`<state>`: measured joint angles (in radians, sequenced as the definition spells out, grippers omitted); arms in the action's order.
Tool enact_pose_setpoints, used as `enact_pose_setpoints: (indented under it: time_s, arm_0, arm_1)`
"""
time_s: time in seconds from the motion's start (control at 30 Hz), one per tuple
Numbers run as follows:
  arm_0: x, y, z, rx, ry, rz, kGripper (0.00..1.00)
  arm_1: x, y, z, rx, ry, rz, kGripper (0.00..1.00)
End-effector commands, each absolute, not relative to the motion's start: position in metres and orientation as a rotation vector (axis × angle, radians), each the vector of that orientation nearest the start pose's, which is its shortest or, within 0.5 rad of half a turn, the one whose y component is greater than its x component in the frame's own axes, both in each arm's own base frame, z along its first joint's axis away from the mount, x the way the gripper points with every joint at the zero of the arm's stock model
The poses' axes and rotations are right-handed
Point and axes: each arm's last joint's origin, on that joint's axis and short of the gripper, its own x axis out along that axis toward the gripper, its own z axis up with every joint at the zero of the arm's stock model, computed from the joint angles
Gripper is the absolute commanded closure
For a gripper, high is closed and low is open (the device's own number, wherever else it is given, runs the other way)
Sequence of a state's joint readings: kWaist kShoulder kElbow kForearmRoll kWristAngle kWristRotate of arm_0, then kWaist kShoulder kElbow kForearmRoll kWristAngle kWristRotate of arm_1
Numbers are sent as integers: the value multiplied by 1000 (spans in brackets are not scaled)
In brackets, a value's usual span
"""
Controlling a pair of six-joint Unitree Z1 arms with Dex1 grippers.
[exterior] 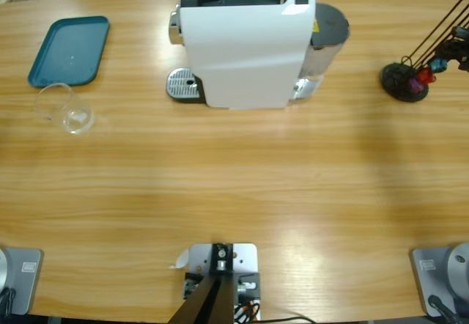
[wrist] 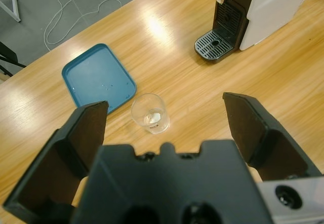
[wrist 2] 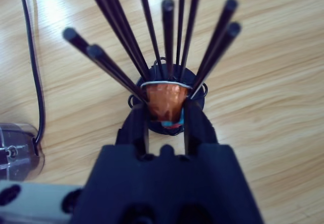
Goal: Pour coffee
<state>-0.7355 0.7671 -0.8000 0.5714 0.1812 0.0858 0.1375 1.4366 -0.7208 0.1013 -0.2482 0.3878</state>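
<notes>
A white coffee machine (exterior: 245, 45) stands at the back middle of the table, with its metal drip grate (exterior: 183, 86) on its left. An empty clear glass (exterior: 67, 108) stands far to the left, beside a teal tray (exterior: 69, 50). In the left wrist view my left gripper (wrist: 164, 104) hangs open above the table, away from the glass (wrist: 150, 113), with nothing between its jaws. My right gripper (wrist 2: 165, 113) is shut on a copper coffee capsule (wrist 2: 165, 104) that sits among the black rods of the capsule rack (wrist 2: 116, 67).
The capsule rack (exterior: 402, 82) stands at the far right and carries other coloured capsules (exterior: 437, 65). The machine's water tank (exterior: 326, 34) faces it. A black cable (wrist 2: 33, 57) runs along the table past a clear container (wrist 2: 15, 148). The machine (wrist: 268, 11) shows in the left wrist view.
</notes>
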Motion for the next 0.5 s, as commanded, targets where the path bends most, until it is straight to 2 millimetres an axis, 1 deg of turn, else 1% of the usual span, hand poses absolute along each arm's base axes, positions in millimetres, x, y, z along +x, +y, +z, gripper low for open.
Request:
enact_pose_setpoints:
  time_s: [0.03, 0.27, 0.5]
  arm_0:
    - [55, -38, 338, 344, 490, -567, 23]
    - [54, -37, 338, 341, 484, -567, 23]
    - [54, -37, 338, 339, 480, -566, 23]
  arm_1:
    - [233, 16, 247, 184, 824, -298, 1000]
    - [230, 15, 251, 183, 808, -294, 1000]
    - [225, 15, 261, 172, 789, -288, 1000]
